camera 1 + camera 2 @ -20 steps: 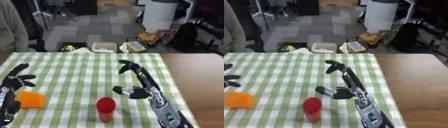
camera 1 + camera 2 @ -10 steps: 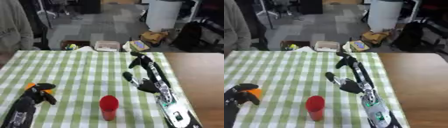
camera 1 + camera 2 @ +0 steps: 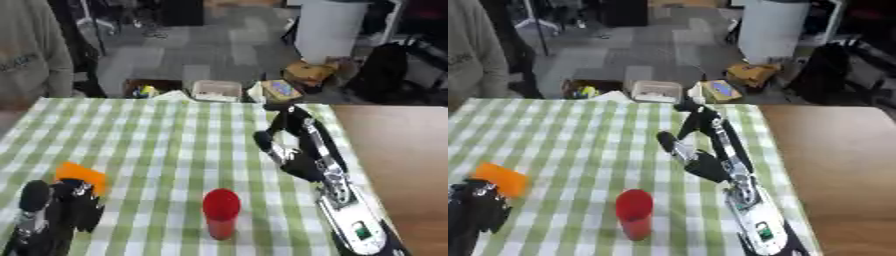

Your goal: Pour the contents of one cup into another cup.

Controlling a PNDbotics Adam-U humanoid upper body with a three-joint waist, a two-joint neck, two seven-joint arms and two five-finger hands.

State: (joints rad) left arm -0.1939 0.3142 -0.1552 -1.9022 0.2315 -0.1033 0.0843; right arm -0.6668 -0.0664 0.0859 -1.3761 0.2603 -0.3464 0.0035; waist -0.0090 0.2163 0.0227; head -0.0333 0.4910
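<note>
On checked cloth (image 3: 166, 150), spread right hand (image 3: 293, 150) flanks a tapered red cup (image 3: 220, 212); left hand (image 3: 66, 202) is closed beside an orange cup (image 3: 80, 176).

A surface (image 3: 166, 135) covered with a green-and-white checked cloth. A red cup (image 3: 220, 213) stands upright near its front edge. An orange cup (image 3: 81, 176) lies at the left. Bare brown wood (image 3: 842, 150) shows on the right.

Open cloth between red cup (image 3: 220, 213) and right hand (image 3: 289, 150).
</note>
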